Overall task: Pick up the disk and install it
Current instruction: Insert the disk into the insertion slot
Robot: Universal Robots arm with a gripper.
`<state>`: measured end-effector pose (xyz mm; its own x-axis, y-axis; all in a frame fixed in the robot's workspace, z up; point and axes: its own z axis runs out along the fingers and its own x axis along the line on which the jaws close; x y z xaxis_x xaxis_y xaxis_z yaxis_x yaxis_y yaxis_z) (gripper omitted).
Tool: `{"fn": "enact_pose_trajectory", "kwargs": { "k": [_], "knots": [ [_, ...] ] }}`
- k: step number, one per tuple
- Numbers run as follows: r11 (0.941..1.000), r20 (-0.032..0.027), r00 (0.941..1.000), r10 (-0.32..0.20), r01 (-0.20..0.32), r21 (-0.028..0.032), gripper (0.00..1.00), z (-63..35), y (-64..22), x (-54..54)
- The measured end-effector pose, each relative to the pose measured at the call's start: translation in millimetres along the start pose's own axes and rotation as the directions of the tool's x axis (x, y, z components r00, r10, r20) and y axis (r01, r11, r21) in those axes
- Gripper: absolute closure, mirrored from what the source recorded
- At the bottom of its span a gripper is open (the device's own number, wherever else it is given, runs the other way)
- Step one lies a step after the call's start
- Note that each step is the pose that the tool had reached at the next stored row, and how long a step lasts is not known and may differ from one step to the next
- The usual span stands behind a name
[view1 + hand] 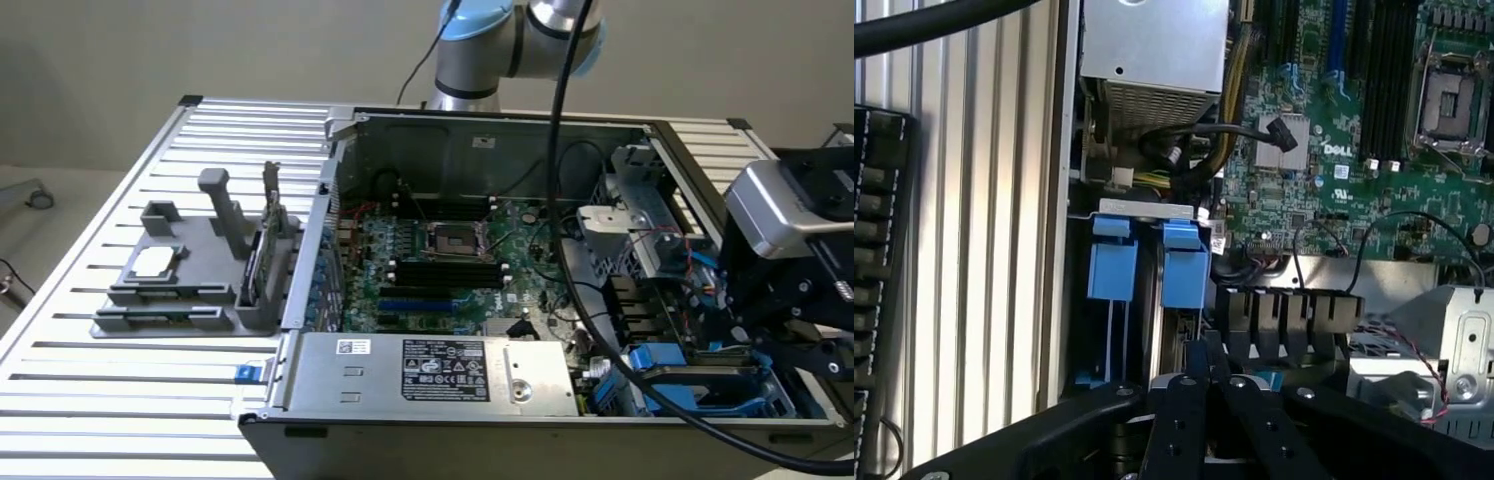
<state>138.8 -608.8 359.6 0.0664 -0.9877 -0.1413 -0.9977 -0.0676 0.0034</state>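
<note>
Disk (1184, 268): standing on its edge inside the drive bay (707, 385), in the corner of the computer case (467, 130) toward the exterior view's right. Its thin top edge and blue frame are showing.
Disk long axis: running level and parallel to the case wall beside it, from the blue tab toward the tool.
Disk pointing: the blue tab end is facing the power supply (427, 370), and the opposite end is passing under the tool. The flat faces are looking sideways, one toward the case wall and one toward the motherboard (441, 270).
Neighbour: a second blue carrier (1112, 268) is sitting just beside the disk, between it and the case wall, and is lying along the same line.
Tool (1209, 352): narrow, with its black fingers pressing together, closed on themselves. The tips are hanging over the bay in line with the disk's top edge. Whether they are touching it I cannot tell.
Arm (507, 40): reaching from behind the case, with a black cable (571, 180) trailing down across the open case.
Case: lying open side up on the slatted metal surface (134, 400).
Holder (187, 290): grey, sitting on the surface at the exterior view's left of the case, well apart from the tool. It is carrying a square chip (151, 262) and a thin card (274, 250) standing upright.
</note>
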Motion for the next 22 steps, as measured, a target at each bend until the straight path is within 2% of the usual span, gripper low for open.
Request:
{"fn": "enact_pose_trajectory", "kwargs": {
  "k": [12, 16, 22],
  "knots": [
    [1.0000, -0.0002, 1.0000, 0.000, 0.000, 0.0000, 0.89, 21.7, -0.2, 3.1],
    [1.0000, -0.0021, 1.0000, 0.000, 0.000, -0.0001, 0.89, 28.8, -0.2, 4.1],
    [1.0000, -0.0029, 1.0000, 0.000, 0.000, -0.0002, 0.89, 31.3, -0.2, 4.5]
  ]
}}
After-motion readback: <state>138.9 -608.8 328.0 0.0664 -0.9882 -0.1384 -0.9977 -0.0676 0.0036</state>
